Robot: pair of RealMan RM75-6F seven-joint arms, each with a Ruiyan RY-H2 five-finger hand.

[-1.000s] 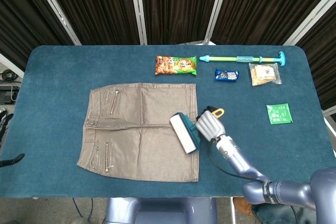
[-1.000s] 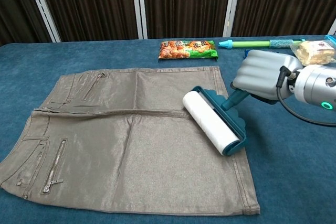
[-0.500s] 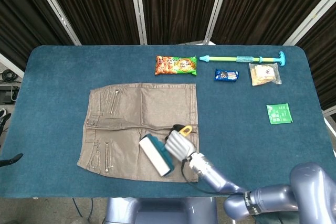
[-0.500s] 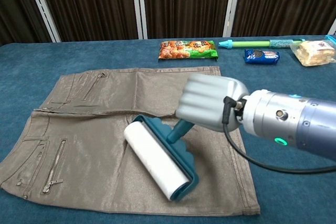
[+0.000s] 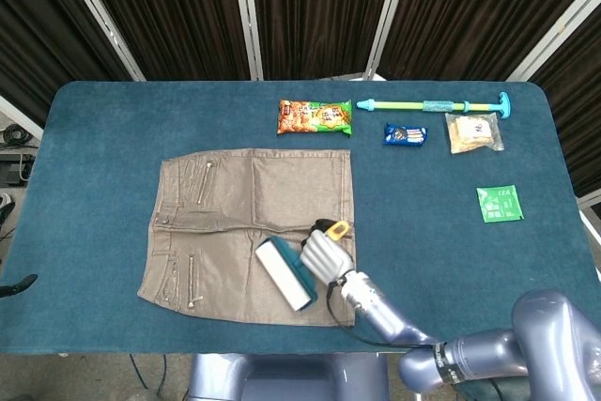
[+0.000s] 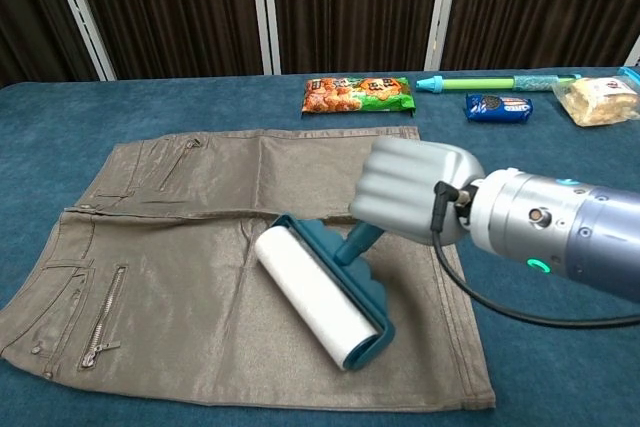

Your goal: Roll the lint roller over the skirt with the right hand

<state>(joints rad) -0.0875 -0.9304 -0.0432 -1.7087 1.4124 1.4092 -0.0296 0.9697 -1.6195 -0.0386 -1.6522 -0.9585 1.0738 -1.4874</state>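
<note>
A grey-brown skirt (image 5: 235, 213) (image 6: 190, 247) lies flat on the blue table, waistband to the left. My right hand (image 5: 324, 255) (image 6: 415, 192) grips the teal handle of the lint roller (image 5: 286, 274) (image 6: 320, 297). The white roll rests on the skirt's lower right part, lying at a slant. A yellow end of the handle (image 5: 336, 228) sticks out past the hand in the head view. My left hand shows only at the left edge of the head view.
Along the far edge lie a snack bag (image 5: 315, 117) (image 6: 358, 93), a long green-and-teal tool (image 5: 432, 105) (image 6: 490, 80), a small blue packet (image 5: 405, 134) (image 6: 497, 106) and a clear bag of food (image 5: 472, 131) (image 6: 600, 99). A green sachet (image 5: 498, 204) sits at the right.
A second ago the roller was at the skirt's right edge. It swept left and toward me onto the skirt, then over the last half second shifted slightly back to the right.
</note>
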